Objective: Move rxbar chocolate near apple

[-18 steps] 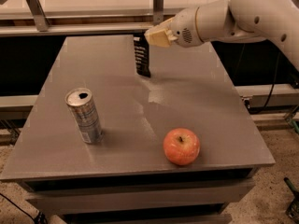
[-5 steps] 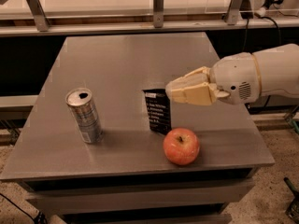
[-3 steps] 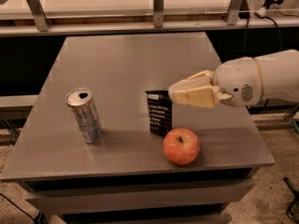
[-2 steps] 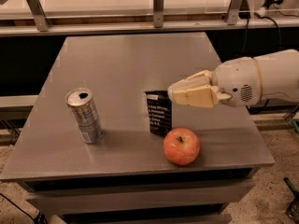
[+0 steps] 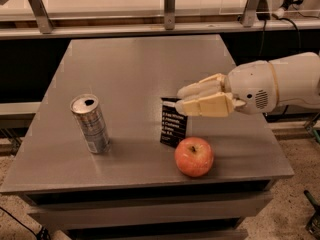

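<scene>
The rxbar chocolate (image 5: 173, 124), a black wrapper with white text lines, stands upright on edge on the grey table (image 5: 130, 64), just up and left of the apple (image 5: 194, 156). The apple is red-orange with a dark stem dimple and sits near the table's front right. My gripper (image 5: 181, 101) reaches in from the right. Its cream fingers (image 5: 202, 90) are open by the bar's top end, with the bar standing on the table surface. The bar's lower corner meets the apple's edge.
A silver drink can (image 5: 90, 123) stands upright at the front left of the table. Metal rail posts (image 5: 170, 6) run along the back behind the table. The table's front edge (image 5: 150, 183) lies just below the apple.
The gripper carried the bar from the table's far side down to beside the apple. Over the last second, it and the bar have barely moved. The can and apple stayed put.
</scene>
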Robot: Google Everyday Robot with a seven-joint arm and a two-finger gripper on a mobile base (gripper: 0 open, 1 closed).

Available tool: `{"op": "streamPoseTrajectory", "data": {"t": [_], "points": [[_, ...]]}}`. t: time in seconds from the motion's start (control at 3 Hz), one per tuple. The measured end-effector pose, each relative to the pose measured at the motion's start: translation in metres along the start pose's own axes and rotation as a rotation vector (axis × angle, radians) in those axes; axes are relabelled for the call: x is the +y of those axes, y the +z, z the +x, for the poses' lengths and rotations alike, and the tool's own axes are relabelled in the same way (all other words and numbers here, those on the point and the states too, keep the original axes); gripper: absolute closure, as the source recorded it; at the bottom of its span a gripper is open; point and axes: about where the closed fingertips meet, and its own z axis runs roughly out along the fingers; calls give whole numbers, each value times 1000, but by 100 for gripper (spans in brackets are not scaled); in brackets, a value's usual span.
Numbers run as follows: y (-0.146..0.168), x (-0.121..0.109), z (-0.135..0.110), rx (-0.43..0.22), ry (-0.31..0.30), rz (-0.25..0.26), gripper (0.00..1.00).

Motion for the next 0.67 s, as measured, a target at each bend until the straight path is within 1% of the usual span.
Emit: {"op": "streamPoseTrajectory", "data": {"t": [0.33,0.67], "points": [[2,1,-1,2,-3,-4,0],[2,1,-1,2,-3,-4,0]]}}
